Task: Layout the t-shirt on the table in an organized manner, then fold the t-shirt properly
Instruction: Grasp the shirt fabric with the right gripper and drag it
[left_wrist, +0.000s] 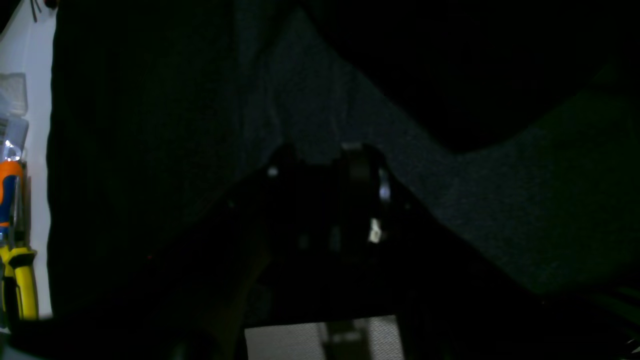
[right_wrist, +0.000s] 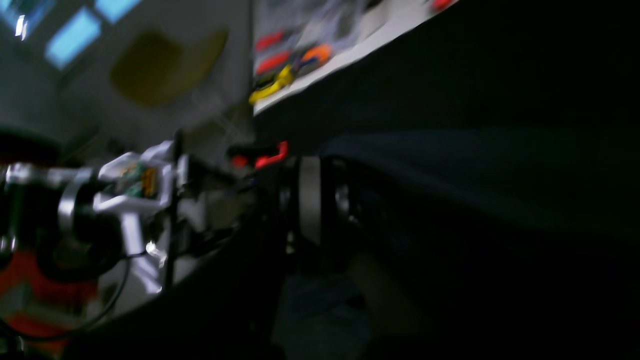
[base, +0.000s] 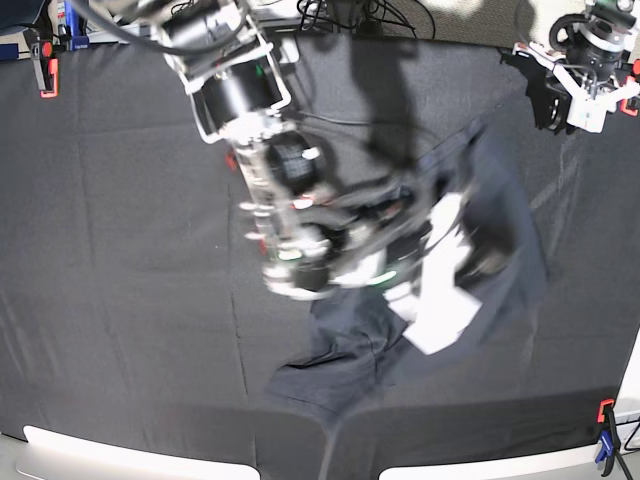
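Observation:
The dark slate-blue t-shirt (base: 350, 360) lies crumpled right of centre on the table (base: 120, 250), which is covered in black cloth. One end of the shirt reaches up towards the far right corner. My right gripper (base: 455, 280) is blurred with motion over the middle of the shirt. In the right wrist view the gripper (right_wrist: 320, 200) is shut, and t-shirt (right_wrist: 475, 170) fabric runs away from its fingers. My left arm (base: 580, 70) sits at the far right corner. The left gripper (left_wrist: 322, 160) shows as a dark shape against the bare table cloth, and its jaws are too dark to read.
A red clamp (base: 45, 75) grips the far left edge, and a blue and red clamp (base: 603, 440) the near right corner. The pale rim (base: 130, 455) runs along the near edge. Orange and yellow hand tools (left_wrist: 12, 240) lie on a white surface beside the table.

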